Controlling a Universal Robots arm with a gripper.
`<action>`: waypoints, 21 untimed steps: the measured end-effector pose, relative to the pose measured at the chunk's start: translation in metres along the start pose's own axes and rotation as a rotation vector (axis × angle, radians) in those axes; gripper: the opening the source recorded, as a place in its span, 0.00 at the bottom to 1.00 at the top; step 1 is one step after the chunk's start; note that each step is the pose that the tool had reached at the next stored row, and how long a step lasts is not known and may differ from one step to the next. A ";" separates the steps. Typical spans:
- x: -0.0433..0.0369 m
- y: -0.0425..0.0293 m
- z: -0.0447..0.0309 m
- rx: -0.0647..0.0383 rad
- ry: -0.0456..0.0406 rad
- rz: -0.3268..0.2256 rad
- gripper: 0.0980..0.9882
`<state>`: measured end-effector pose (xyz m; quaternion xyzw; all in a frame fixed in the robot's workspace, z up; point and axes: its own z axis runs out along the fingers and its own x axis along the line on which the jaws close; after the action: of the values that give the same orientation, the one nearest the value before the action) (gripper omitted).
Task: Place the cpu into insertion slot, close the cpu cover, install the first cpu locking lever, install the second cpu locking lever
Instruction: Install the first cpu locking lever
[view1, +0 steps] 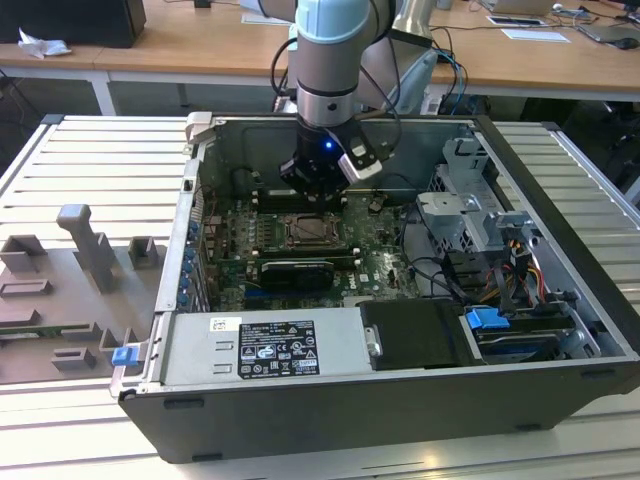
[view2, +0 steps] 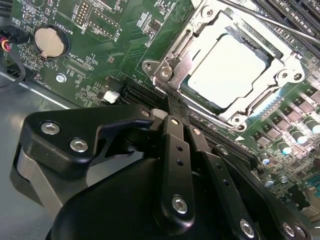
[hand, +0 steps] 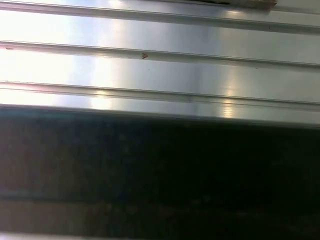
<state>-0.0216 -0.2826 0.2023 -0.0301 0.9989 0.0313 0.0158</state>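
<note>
The pale silver chip (view2: 227, 67) is lying flat under the silvery cover (view2: 186, 55); the gripper (view2: 172, 107) is hovering beside it, fingers pressed together, gripping nothing.

Even room light; glare whitens the cpu (view2: 227, 65); blurred rails.

1. In the exterior view, a large black-and-white label (view1: 275, 348) sits on the grey power supply box (view1: 330, 345) at the front of the computer case (view1: 560, 390). It carries rows of fine print and small symbols, too small to read.
2. Just beside that label, a small white sticker (view1: 222, 324) has dark print that cannot be made out.
3. In the second wrist view, white lettering is printed on the green motherboard (view2: 115, 50) beside the coin battery (view2: 50, 41) and along nearby connectors.
</note>
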 end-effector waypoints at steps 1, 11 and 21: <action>-0.0002 0.0003 0.0012 -0.002 -0.0010 0.000 0.01; -0.0005 0.0009 -0.0079 -0.001 -0.0002 0.000 0.01; -0.0004 -0.0044 -0.0110 -0.001 -0.0002 0.000 0.01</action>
<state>-0.0212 -0.2876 0.2131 -0.0302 0.9989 0.0317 0.0159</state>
